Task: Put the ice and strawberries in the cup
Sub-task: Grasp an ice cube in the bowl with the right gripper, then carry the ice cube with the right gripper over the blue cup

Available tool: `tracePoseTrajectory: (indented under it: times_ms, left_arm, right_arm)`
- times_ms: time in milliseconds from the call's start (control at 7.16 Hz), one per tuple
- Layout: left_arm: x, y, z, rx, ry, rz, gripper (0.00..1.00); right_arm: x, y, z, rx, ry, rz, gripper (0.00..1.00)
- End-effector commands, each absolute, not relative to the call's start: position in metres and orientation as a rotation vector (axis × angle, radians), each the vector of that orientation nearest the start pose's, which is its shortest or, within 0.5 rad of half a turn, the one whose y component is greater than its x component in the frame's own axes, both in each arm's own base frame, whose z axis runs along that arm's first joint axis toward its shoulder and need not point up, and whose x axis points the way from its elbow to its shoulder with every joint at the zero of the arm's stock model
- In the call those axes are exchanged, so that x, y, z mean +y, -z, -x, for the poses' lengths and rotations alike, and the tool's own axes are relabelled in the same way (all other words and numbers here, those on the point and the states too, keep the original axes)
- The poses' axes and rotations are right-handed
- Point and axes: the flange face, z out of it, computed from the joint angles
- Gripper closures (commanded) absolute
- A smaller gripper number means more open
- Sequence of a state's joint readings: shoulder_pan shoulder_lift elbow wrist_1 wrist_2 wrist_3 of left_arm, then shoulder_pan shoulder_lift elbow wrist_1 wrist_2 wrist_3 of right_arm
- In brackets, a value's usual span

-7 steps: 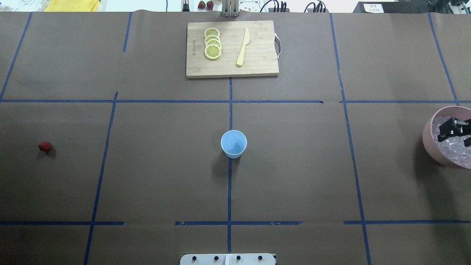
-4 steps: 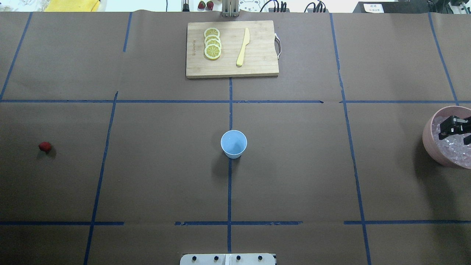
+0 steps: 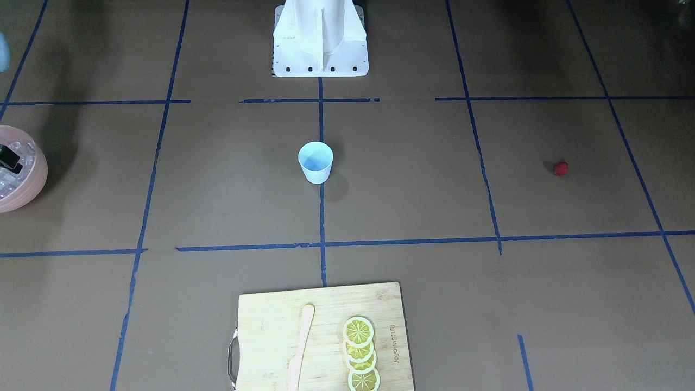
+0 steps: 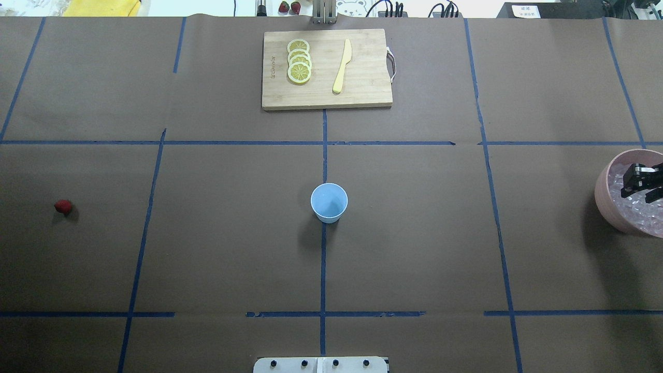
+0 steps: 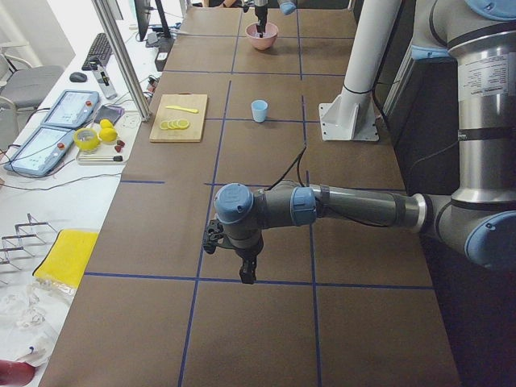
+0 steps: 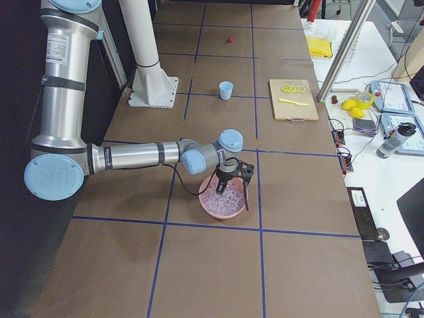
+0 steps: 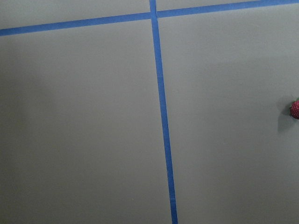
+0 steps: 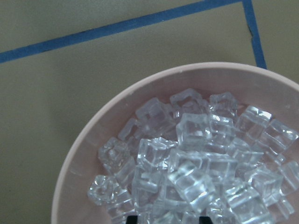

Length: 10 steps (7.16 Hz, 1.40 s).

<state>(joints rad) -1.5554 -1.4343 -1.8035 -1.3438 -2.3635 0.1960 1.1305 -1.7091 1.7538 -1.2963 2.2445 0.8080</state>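
Brown worktop [image 4: 233, 259]: cup [image 4: 329, 202] is seen empty, strawberry [image 4: 63, 207] untouched at left; ice [image 8: 196, 154] is straddled by the spread right end effector [image 4: 639, 190].

Even overhead light; soft shadow beside cup [image 4: 329, 202]; glints on ice [image 8: 187, 163]; wrist views slightly soft.

One cup [image 4: 329, 202], one bowl [image 4: 601, 194], one knife [image 4: 342, 66], four lemon slices [image 4: 299, 61], one strawberry [image 4: 63, 207] on table [image 4: 414, 259].

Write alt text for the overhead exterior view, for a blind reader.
A light blue cup stands empty at the centre, a strawberry lies far left, and the right gripper hangs over a pink bowl of ice at the right edge.
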Motion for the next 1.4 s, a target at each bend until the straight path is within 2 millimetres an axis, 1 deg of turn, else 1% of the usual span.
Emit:
tracePoseTrajectory:
  times_ms: [0,140,279,419,559,698,838,978,1117,1257]
  left_arm:
    - [-0.423,-0.628,0.056,0.804,-0.147,0.052,0.0]
    - [-0.423,-0.628,0.056,0.804,-0.147,0.052,0.0]
    - [-0.416,-0.634,0.056,0.805,-0.142,0.065,0.0]
    - [-0.414,-0.636,0.055,0.805,-0.142,0.069,0.0]
    - [-0.414,-0.636,0.056,0.806,-0.141,0.068,0.0]
    - [-0.414,-0.634,0.055,0.806,-0.142,0.067,0.0]
    - [-0.415,-0.629,0.056,0.805,-0.141,0.056,0.0]
    - [-0.415,-0.621,0.056,0.804,-0.144,0.043,0.0]
    - [-0.416,-0.617,0.056,0.804,-0.149,0.035,0.0]
    - [-0.416,-0.607,0.055,0.802,-0.159,0.016,0.0]
  right_arm:
    - [-0.439,-0.607,0.128,-0.725,-0.243,0.14,0.8]
    - [-0.439,-0.604,0.128,-0.728,-0.242,0.136,0.93]
    - [-0.439,-0.601,0.128,-0.732,-0.24,0.131,0.98]
    - [-0.438,-0.593,0.126,-0.736,-0.237,0.115,0.99]
    - [-0.434,-0.574,0.124,-0.753,-0.247,0.095,1.0]
    - [-0.426,-0.545,0.12,-0.78,-0.266,0.068,1.0]
    - [-0.424,-0.515,0.119,-0.811,-0.276,0.034,1.0]
    - [-0.425,-0.486,0.128,-0.847,-0.269,0.009,1.0]
    - [-0.433,-0.444,0.154,-0.901,-0.273,-0.004,1.0]
    - [-0.436,-0.406,0.191,-0.945,-0.259,0.002,0.99]
